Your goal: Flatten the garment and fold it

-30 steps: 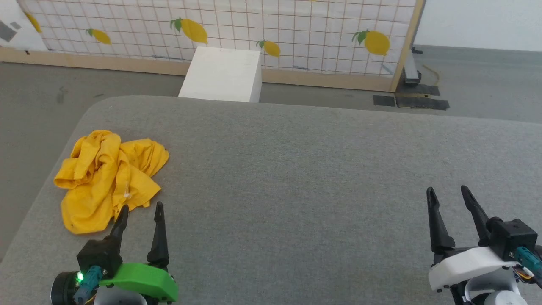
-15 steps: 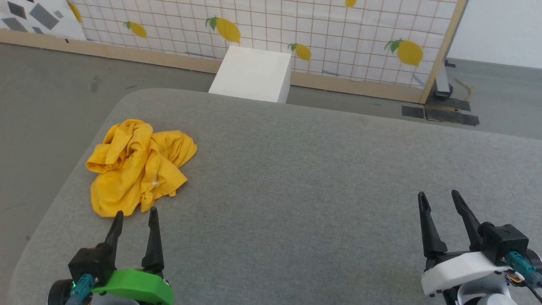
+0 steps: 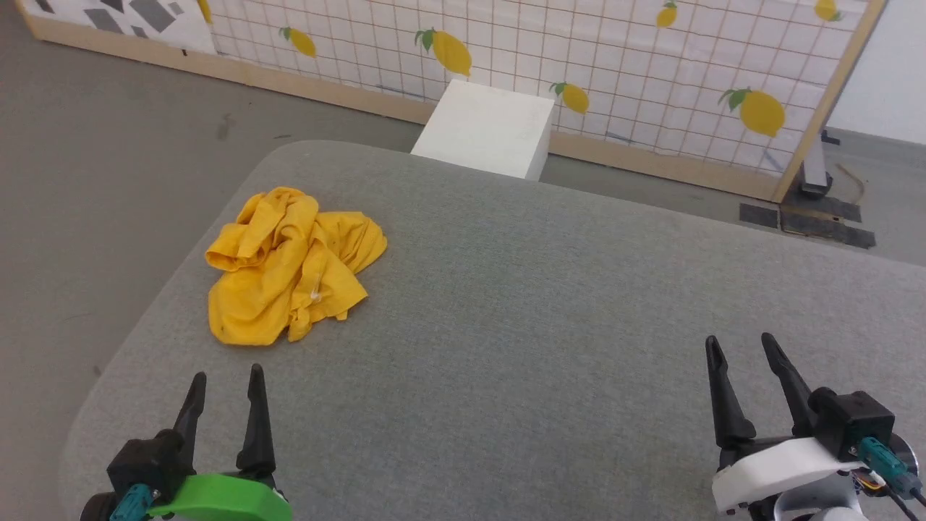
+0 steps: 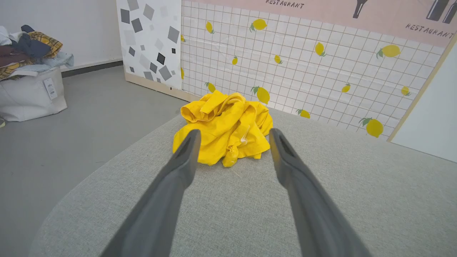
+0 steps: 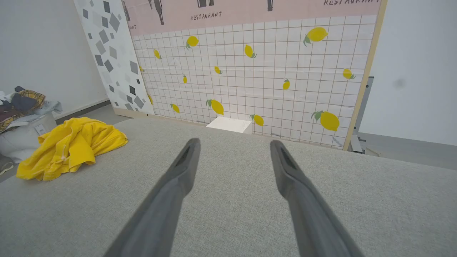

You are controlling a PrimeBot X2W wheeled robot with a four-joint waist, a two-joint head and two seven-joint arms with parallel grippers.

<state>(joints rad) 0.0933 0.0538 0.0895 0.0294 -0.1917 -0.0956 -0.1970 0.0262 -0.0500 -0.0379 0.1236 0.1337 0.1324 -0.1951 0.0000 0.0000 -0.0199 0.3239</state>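
mustard-yellow crumpled t-shirt (image 3: 289, 268) lies bunched on the grey fabric desk (image 3: 542, 325), left of the head view's centre. left end effector (image 3: 226, 373) and right end effector (image 3: 739, 339) gape wide, empty, in the lower corners. pinching several layers together could stop it spreading flat.

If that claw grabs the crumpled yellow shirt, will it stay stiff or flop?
Probably flop: the yellow shirt lies in soft bunched folds, so it should drape. It looks thin, likely light. Pushed, it may bunch on the textured grey surface.
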